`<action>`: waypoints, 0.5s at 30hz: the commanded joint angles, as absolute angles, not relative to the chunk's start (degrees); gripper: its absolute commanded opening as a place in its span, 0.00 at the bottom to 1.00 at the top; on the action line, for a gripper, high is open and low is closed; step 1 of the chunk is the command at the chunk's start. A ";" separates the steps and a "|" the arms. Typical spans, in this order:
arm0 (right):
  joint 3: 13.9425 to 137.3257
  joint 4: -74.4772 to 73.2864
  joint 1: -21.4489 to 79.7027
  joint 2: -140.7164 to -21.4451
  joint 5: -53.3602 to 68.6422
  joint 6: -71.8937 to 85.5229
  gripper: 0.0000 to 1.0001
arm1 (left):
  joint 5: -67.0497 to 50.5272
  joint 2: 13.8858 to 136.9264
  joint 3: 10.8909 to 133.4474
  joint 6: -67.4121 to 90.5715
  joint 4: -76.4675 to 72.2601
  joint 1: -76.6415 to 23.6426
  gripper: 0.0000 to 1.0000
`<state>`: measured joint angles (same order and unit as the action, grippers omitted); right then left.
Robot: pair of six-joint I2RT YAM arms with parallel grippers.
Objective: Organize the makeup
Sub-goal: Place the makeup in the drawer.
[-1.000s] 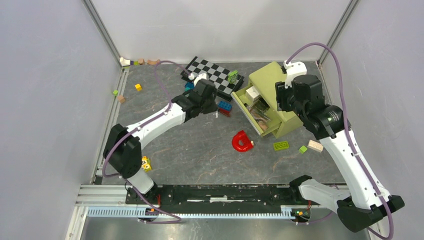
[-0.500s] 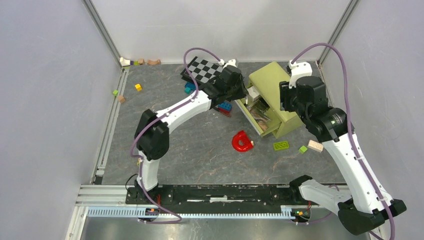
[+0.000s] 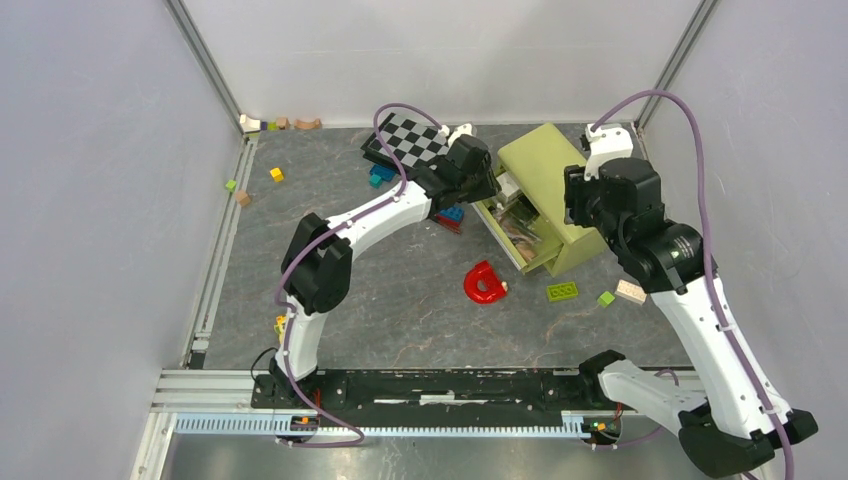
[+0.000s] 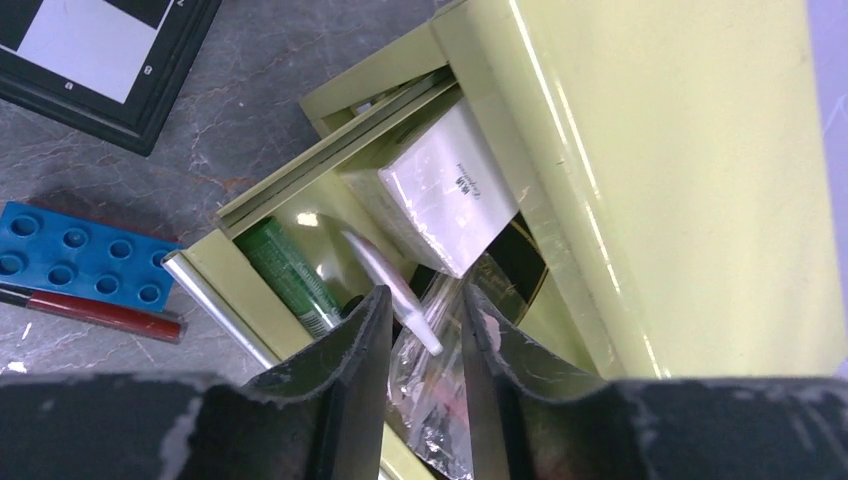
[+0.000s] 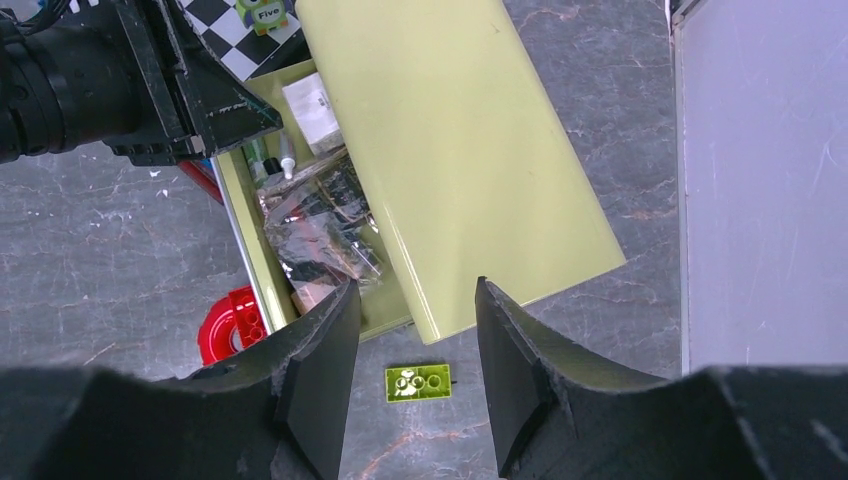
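An olive green box (image 3: 545,160) lies at the back right with its drawer (image 3: 497,222) pulled open. The drawer holds a white carton (image 4: 440,190), a green tube (image 4: 290,270), a thin white stick (image 4: 385,275) and crumpled clear bags (image 5: 320,230) of makeup. My left gripper (image 3: 492,182) hovers over the drawer's far end. In its wrist view, the left gripper (image 4: 425,300) is slightly open and the stick's tip shows in the gap below. A dark red pencil (image 4: 95,308) lies on the table. My right gripper (image 5: 415,300) is open and empty above the box's near end.
A blue brick (image 4: 70,255) lies beside the red pencil. A checkerboard (image 3: 415,140) sits behind the left gripper. A red horseshoe piece (image 3: 485,283), a lime brick (image 3: 561,290), a green cube (image 3: 605,298) and a tan brick (image 3: 630,291) lie in front of the box.
My left arm has swung right, from beside the blue brick to over the open drawer. My right arm has drifted slightly to the right.
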<state>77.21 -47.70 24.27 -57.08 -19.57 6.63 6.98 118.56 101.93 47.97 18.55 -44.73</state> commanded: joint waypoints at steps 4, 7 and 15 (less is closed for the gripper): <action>77.07 -46.97 24.43 -56.17 -20.35 7.05 0.53 | 8.31 118.76 104.92 48.92 16.69 -44.65 0.42; 77.00 -46.93 24.40 -56.21 -20.80 6.75 0.53 | 7.92 117.22 104.94 47.82 16.69 -44.61 0.42; 76.03 -46.25 24.38 -56.62 -21.10 6.25 0.53 | 10.74 108.08 100.11 43.01 16.80 -43.92 0.45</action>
<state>76.93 -47.86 24.27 -56.47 -19.84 6.59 7.81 116.86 101.95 46.74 18.31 -44.69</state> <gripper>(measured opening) 0.530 0.444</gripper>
